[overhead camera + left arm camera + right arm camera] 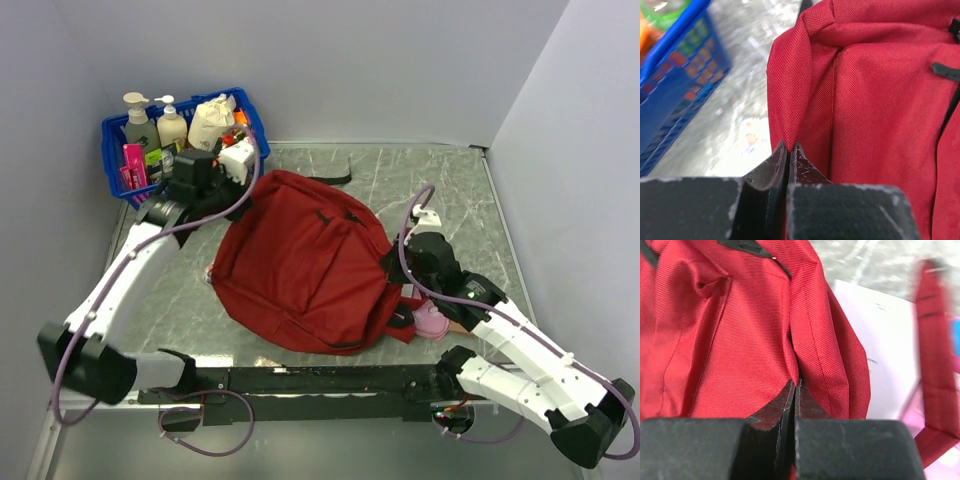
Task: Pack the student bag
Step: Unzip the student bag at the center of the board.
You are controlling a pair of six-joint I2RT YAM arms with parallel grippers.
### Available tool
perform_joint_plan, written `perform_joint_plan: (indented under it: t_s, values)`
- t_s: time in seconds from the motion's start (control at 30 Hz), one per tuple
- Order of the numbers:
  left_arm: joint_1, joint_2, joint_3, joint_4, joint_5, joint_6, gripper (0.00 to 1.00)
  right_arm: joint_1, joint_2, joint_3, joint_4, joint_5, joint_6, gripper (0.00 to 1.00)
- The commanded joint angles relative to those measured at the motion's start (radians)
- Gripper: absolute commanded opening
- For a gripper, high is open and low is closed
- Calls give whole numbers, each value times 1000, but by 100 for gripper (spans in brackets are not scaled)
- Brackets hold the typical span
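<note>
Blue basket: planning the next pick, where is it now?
In the top view the blue basket sits in the far left corner, just beyond the left gripper and the student bag.

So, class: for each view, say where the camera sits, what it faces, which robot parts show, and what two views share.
Top external: above and behind the bases, looking down on the red backpack and blue basket; the left arm and right arm show.
Left wrist: on the left arm, facing the backpack's edge; the shut left gripper shows.
Right wrist: on the right arm, facing backpack folds; the shut right gripper shows.
Shared: top and left wrist both show the basket.
</note>
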Motion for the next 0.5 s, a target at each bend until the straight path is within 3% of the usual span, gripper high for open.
perform_joint_plan:
  t_s: [0.0, 0.13, 0.23, 0.3, 0.33, 0.4, 0.43, 0.47]
  values:
    - [59, -90, -105, -69, -164, 55, 1, 52, 23, -53, 103, -21, -23, 0]
    - [63, -122, -224, -32, -183, 58, 4, 194, 77, -104, 151, 77, -35, 0]
    - [63, -99, -303, 11, -201, 76, 24, 262, 132, -136, 148, 167, -26, 0]
    - [66, -76, -328, 31, -221, 90, 47, 274, 143, -152, 137, 206, -8, 9]
    - [71, -72, -328, 40, -221, 101, 65, 276, 138, -153, 135, 213, -9, 16]
    - [72, -71, -290, 30, -192, 111, 83, 278, 97, -146, 134, 226, -23, 35]
    - [72, -73, -264, 2, -143, 127, 87, 276, 79, -138, 134, 229, -34, 54]
    - [72, -73, -207, -10, -115, 137, 90, 276, 47, -114, 137, 230, -60, 61]
